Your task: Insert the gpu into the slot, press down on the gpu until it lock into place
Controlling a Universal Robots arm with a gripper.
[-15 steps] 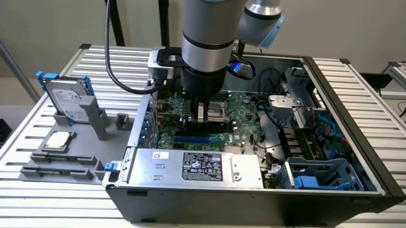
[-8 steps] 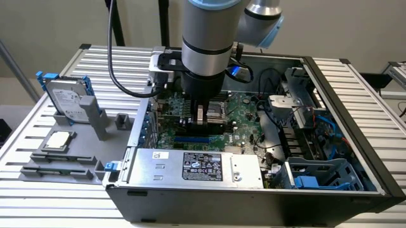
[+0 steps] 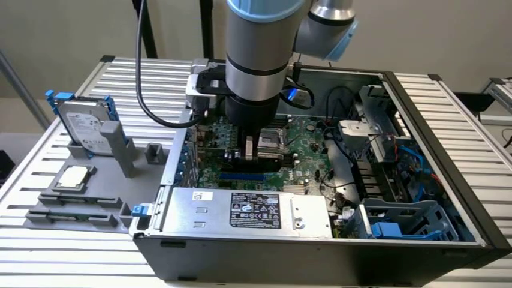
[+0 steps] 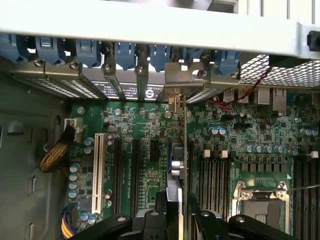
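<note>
Since the gpu [image 4: 183, 135] is seen edge-on, standing upright over the blue slot [image 4: 174, 160] on the motherboard [image 4: 140, 120], I judge it light, stiff, thin and fragile. It is best held or pressed along its bare top edge, off the components. Gripper [image 4: 179, 216] is spread, one finger on either side of the card; contact unclear. The card's lower edge and the slot latch are hidden, so seating can't be told. In the exterior view the arm [image 3: 256, 60] blocks most of the card.

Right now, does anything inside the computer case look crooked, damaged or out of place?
Nothing stands out. The gpu runs straight along the blue slot at the gripper, and no damage shows on the board. The processor socket looks empty.
</note>
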